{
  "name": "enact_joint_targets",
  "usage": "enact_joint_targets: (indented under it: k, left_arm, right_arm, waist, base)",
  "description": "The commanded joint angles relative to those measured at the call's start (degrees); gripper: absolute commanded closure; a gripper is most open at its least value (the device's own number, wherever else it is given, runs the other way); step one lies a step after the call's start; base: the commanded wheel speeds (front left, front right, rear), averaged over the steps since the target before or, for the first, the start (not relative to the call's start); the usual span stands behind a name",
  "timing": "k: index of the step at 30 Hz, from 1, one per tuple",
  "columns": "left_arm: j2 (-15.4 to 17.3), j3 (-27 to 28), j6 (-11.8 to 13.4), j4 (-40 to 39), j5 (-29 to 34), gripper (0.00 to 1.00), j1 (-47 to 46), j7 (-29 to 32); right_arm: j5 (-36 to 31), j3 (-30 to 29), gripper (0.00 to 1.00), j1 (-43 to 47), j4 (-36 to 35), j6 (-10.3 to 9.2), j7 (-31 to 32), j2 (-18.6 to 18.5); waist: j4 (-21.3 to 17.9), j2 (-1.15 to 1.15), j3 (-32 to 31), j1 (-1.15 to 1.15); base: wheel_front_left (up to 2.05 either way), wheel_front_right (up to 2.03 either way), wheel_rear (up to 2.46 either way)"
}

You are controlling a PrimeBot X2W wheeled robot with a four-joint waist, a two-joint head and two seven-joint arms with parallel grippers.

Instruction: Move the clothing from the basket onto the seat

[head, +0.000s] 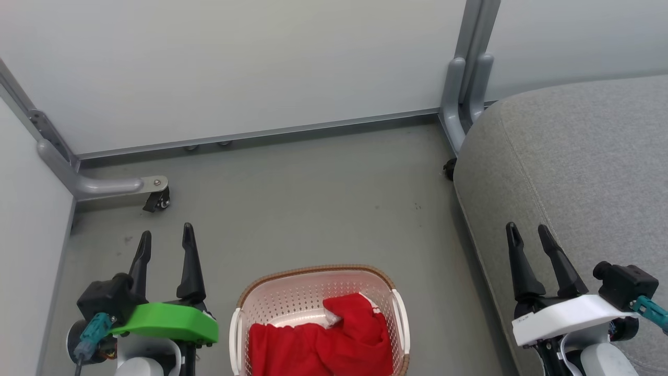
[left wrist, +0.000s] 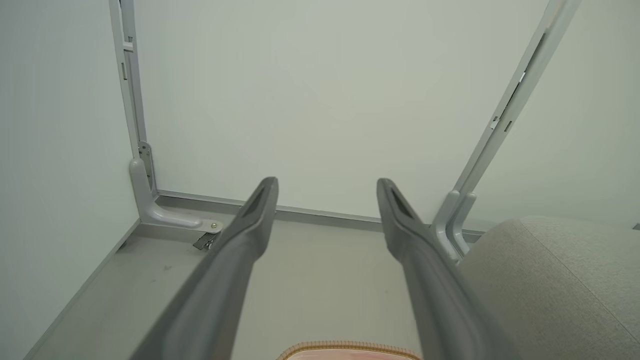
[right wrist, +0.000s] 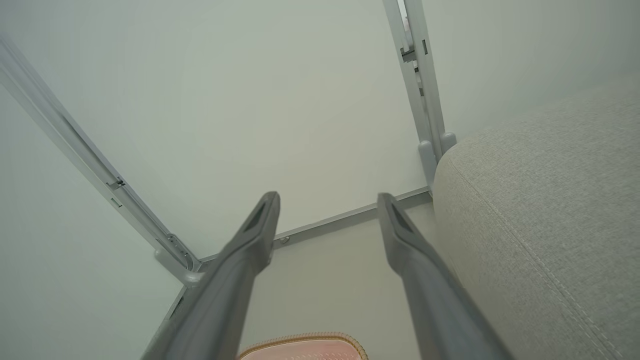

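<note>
A cream-white perforated basket (head: 292,300) with a brown rim stands on the floor at the bottom middle of the head view. Bright red clothing (head: 334,339) lies bunched inside it, with a bit of white trim showing. The grey seat (head: 579,156) fills the right side. My left gripper (head: 166,237) hangs open to the left of the basket, empty. Over the seat's front edge, to the right of the basket, my right gripper (head: 528,231) is open and empty too. The basket rim (left wrist: 350,346) peeks in under my left gripper (left wrist: 326,184), and the same rim (right wrist: 305,340) under my right gripper (right wrist: 327,199). The seat (right wrist: 545,210) lies right of it.
Pale partition walls close the back and left. A grey metal post (head: 464,78) stands at the seat's far corner, and a foot bracket with a caster (head: 156,198) sits at the left wall. Grey floor (head: 313,198) stretches beyond the basket.
</note>
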Motion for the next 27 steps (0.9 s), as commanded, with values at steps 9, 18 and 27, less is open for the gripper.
enact_joint_targets:
  k: [9,18,27]
  left_arm:
    - [0.51,-1.06,0.37,0.16,5.17,0.0,-1.36,-1.59]
    - [0.51,-1.3,0.16,0.52,8.84,0.0,-1.49,-2.66]
    - [0.28,-1.55,-0.03,0.94,12.28,0.0,-1.38,-3.63]
  right_arm:
    - [-6.28,-0.86,0.0,0.06,0.1,0.01,-0.96,0.37]
    - [-11.12,-0.62,0.0,-0.04,-0.4,0.01,-1.44,0.91]
    - [-15.47,-1.06,0.0,0.26,-0.52,0.01,-1.91,1.32]
  waist:
    - [0.22,0.39,-0.12,0.0]
    - [0.45,0.43,-0.26,0.0]
    - [0.62,0.47,-0.44,0.0]
  base:
    - [0.0,0.0,0.0]
    - [0.0,0.0,0.0]
    - [0.0,0.0,0.0]
